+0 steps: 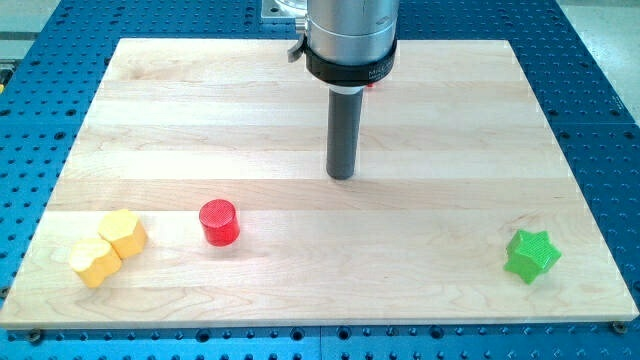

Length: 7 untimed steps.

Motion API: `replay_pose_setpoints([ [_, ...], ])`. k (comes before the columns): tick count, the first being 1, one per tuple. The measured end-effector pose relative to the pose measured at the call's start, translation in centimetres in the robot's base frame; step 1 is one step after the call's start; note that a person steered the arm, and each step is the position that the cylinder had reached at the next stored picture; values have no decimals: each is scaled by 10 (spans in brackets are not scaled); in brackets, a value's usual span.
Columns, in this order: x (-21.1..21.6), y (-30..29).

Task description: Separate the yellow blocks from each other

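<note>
At the board's eight o'clock the yellow heart-shaped block (93, 262) touches the yellow hexagonal block (123, 232), with the red cylinder (218, 222) just beside them at three o'clock. My tip (341, 176) holds nothing, well apart at their two o'clock. A careless sweep could drag the cylinder into them or shove both together; the green star (531, 255) sits far right, and something red behind the arm's collar is hidden.

My tip (342, 176) points straight down, seemingly touching the surface.

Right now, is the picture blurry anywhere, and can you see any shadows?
In the camera view everything looks sharp; soft light gives a faint shadow by my tip, and small ones under the red cylinder, green star and touching yellow blocks.
</note>
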<state>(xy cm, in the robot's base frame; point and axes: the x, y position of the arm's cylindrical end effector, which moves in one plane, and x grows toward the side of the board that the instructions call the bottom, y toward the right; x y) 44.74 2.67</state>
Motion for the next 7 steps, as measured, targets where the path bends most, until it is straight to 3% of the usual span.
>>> replay_pose_setpoints([
  [4, 115, -41],
  [5, 153, -76],
  [7, 168, -171],
])
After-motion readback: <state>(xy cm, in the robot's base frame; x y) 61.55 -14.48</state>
